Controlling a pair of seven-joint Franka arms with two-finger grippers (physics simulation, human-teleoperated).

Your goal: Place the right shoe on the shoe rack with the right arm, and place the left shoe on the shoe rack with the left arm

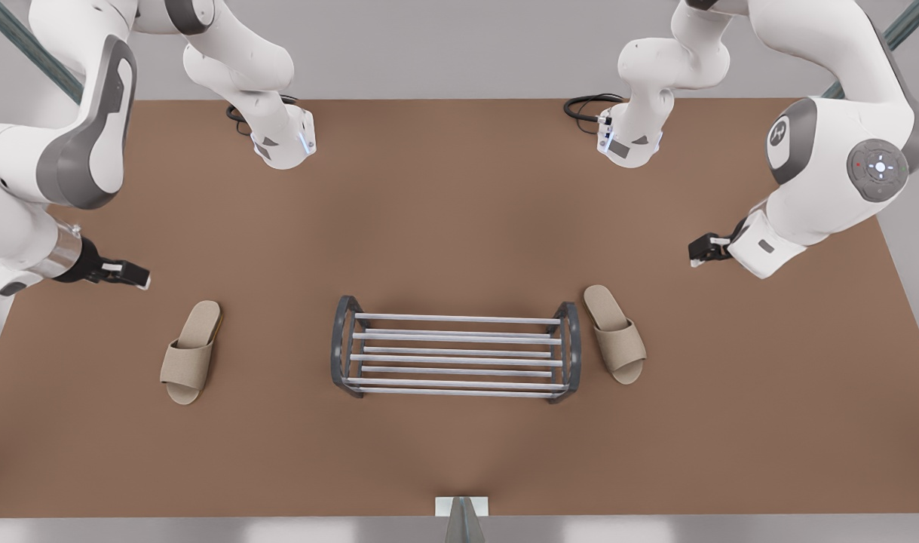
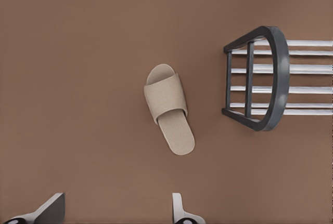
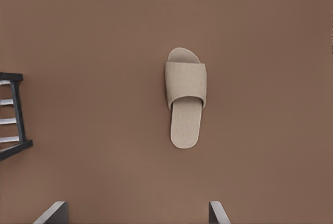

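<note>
- Lying flat on the brown table (image 1: 459, 188), sole down, both slippers sit on either side of the shoe rack (image 1: 572, 351); nothing rests on its silver rods.
- Left shoe (image 1: 616, 335): just beside the rack's dark end frame on the front view's right, toe end angled away from the frame. It is not touching the frame; a thin strip of table shows between them.
- Left wrist view: same shoe (image 2: 169, 107) lies tilted near the rack's arched end (image 2: 278, 73).
- Right shoe (image 1: 190, 353): on the front view's left, well apart from the rack, heel toward the arm bases, open toe toward the near table edge.
- Right wrist view: this shoe (image 3: 186, 96) lies almost straight, and the rack's end frame (image 3: 17, 109) shows far off at the picture's edge.
- Left gripper (image 1: 696, 253): hangs above the table at the front view's right, beyond the left shoe's heel end and off to the outer side. It touches nothing. In its wrist view the gripper (image 2: 118, 200) has its fingers (image 2: 49, 209) spread wide and empty.
- Right gripper (image 1: 139, 277): hangs at the front view's left, above the table beyond the right shoe's heel end, clear of the shoe. In its wrist view the gripper (image 3: 138, 208) has its fingers (image 3: 217, 212) spread wide, holding nothing.
</note>
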